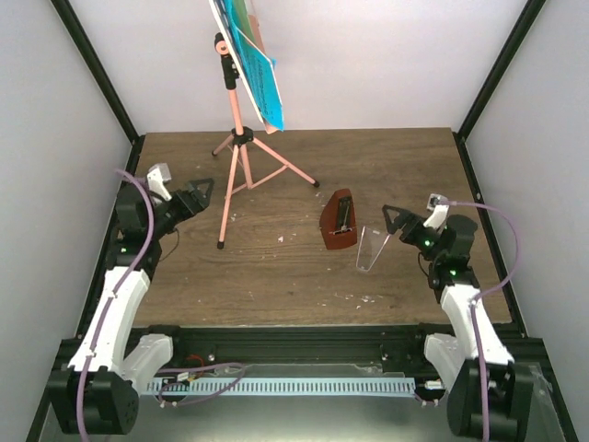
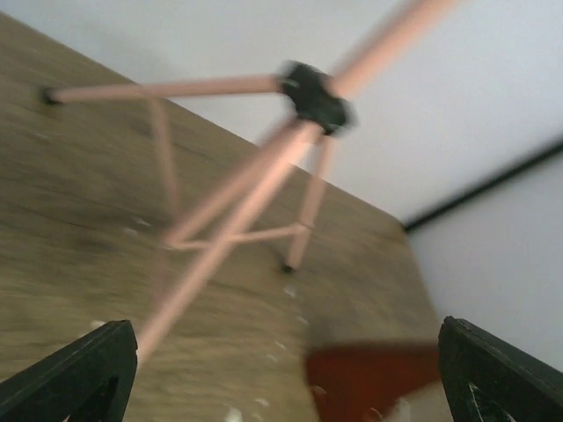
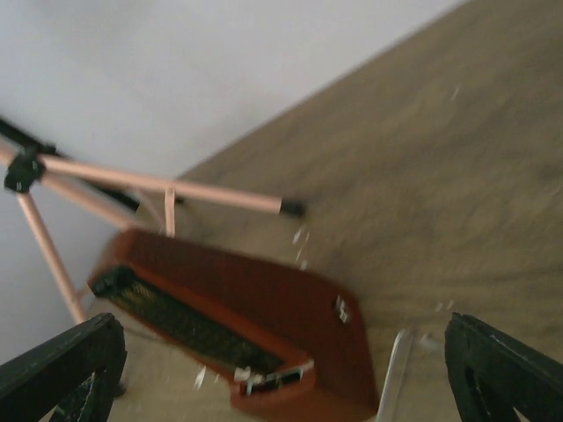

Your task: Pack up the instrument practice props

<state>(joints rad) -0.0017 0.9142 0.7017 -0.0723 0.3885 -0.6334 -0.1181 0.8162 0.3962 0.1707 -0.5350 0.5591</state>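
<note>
The pink tripod music stand point(image 1: 241, 147) stands at the back left of the table, with blue and green sheet-music pages point(image 1: 253, 55) on its desk. Its legs point(image 2: 237, 207) fill the left wrist view. A reddish-brown pyramid metronome point(image 1: 338, 221) sits mid-table, its clear cover point(image 1: 371, 249) lying just right of it. My left gripper point(image 1: 204, 193) hangs open left of the stand's near leg, holding nothing. My right gripper point(image 1: 394, 219) is open right of the metronome point(image 3: 255, 325), above the cover point(image 3: 396, 378). Both wrist views are blurred.
Small pale specks litter the wooden table point(image 1: 294, 276). Black frame posts point(image 1: 483, 83) and white walls close in the sides and back. A black rail point(image 1: 294, 345) runs along the near edge between the arm bases.
</note>
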